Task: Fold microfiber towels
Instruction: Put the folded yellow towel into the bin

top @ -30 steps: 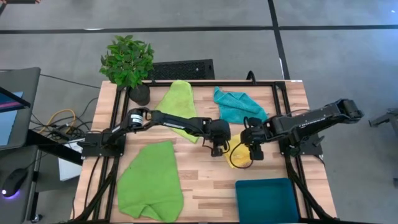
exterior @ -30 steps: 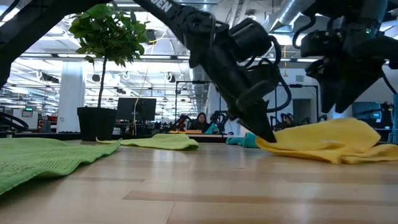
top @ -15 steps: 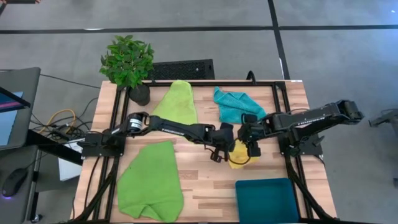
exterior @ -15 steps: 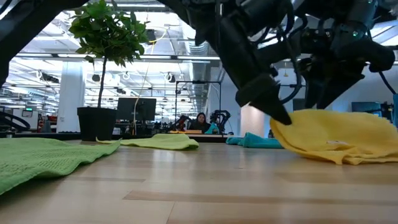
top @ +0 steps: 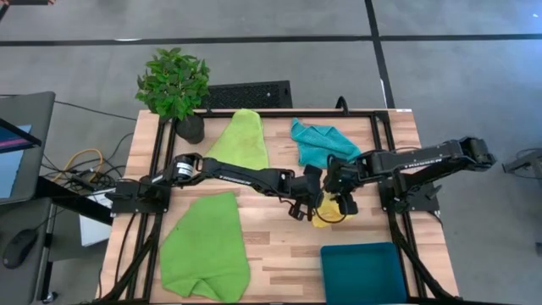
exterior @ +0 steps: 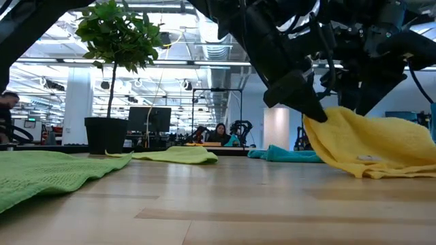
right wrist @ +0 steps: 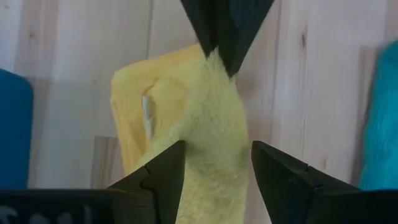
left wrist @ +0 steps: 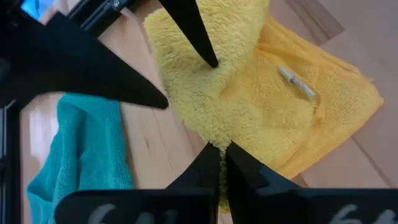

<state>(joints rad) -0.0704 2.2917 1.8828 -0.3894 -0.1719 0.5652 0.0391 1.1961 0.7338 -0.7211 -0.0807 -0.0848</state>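
Observation:
The yellow microfiber towel (top: 326, 213) lies bunched at the table's middle right, one edge raised, the rest (exterior: 385, 160) resting on the wood. My left gripper (exterior: 313, 117) reaches in from the left and is shut on that raised edge. My right gripper (right wrist: 217, 165) stands open just right of it, one finger on each side of the raised yellow ridge (right wrist: 214, 118). A lime green towel (top: 206, 250) lies flat at the near left, another (top: 243, 137) at the far middle, and a turquoise one (top: 320, 144) at the far right. My left gripper pinches the yellow towel's raised edge (left wrist: 214, 140) between its two fingertips, slanting down from the table's left. That edge is held up off the table, and the cloth slopes down from it to the bunched part (exterior: 381, 163) lying on the wood. My right gripper straddles the raised ridge; I cannot tell whether its fingers (right wrist: 163, 171) touch the cloth.
A dark teal bin (top: 364, 271) sits at the near right edge. A potted plant (top: 175, 85) stands at the far left corner. Black frame rails (top: 383, 135) run along the table's sides. Bare wood shows between the near green towel and the bin.
My left gripper has risen and gone toward the table's right, rolling its wrist, still shut on the yellow towel. The towel's gripped edge has come up off the table and been drawn over the rest, which stays on the wood and bunches taller.

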